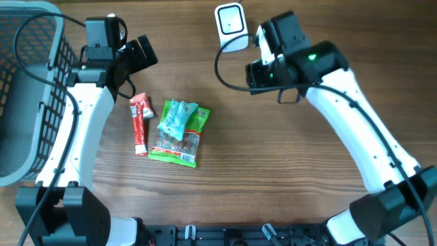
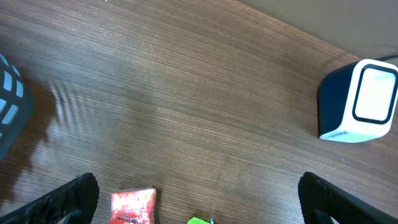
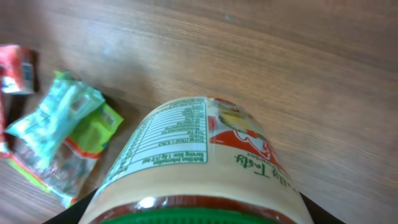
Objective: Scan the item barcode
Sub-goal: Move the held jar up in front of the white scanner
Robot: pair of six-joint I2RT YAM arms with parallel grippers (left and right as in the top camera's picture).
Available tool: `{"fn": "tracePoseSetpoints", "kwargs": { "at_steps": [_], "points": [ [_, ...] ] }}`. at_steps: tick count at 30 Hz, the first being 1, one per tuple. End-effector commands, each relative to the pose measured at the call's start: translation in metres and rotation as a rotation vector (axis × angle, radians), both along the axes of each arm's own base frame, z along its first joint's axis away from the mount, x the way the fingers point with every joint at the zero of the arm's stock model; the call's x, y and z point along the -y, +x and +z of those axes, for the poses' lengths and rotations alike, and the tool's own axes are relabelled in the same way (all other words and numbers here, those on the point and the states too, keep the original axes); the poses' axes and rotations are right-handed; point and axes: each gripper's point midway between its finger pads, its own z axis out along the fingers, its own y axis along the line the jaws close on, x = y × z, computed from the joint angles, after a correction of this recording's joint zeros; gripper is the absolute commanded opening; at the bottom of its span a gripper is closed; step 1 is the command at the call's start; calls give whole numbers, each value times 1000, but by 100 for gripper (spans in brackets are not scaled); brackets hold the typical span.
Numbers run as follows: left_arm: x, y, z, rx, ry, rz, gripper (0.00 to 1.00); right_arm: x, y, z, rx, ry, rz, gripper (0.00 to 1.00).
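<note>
Top-down overhead; two close, downward wrist views.

The left arm (image 1: 82,130) extends from its base, well to the left of the scanner (image 1: 231,26), toward the scanner's end of the table. The left gripper (image 1: 142,53) sits left of the scanner and well apart from it. Its jaws are spread wide and hold nothing.

The right arm (image 1: 362,130) runs from its base, well to the right of the scanner, diagonally inward. The right gripper (image 1: 266,55) sits just beside the scanner on its right side, jaws clamped on a jar (image 3: 199,155).
</note>
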Motion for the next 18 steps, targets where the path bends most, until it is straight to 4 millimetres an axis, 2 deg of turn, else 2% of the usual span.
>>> {"fn": "tracePoseSetpoints", "kwargs": {
  "at_steps": [1, 3, 5, 7, 10, 12, 15, 17, 18],
  "points": [
    [-2, 1, -4, -9, 6, 7, 100, -5, 19, 74, 140, 66, -8, 34],
    [-2, 1, -4, -9, 6, 7, 100, -6, 24, 94, 161, 78, -13, 34],
    [-2, 1, -4, -9, 6, 7, 100, -13, 29, 94, 154, 98, 3, 33],
    [-2, 1, -4, -9, 6, 7, 100, -18, 38, 80, 133, 91, 2, 33],
    [-2, 1, -4, -9, 6, 7, 100, -29, 63, 41, 85, 71, -1, 31],
    [-2, 1, -4, -9, 6, 7, 100, -44, 92, 14, 107, 70, 31, 29],
    [-2, 1, -4, -9, 6, 7, 100, -61, 129, 1, 193, 105, 33, 27],
    [-2, 1, -4, -9, 6, 7, 100, -70, 166, -5, 308, 120, 9, 28],
    [-2, 1, -4, -9, 6, 7, 100, -74, 176, -7, 339, 130, 6, 27]
  ]
}}
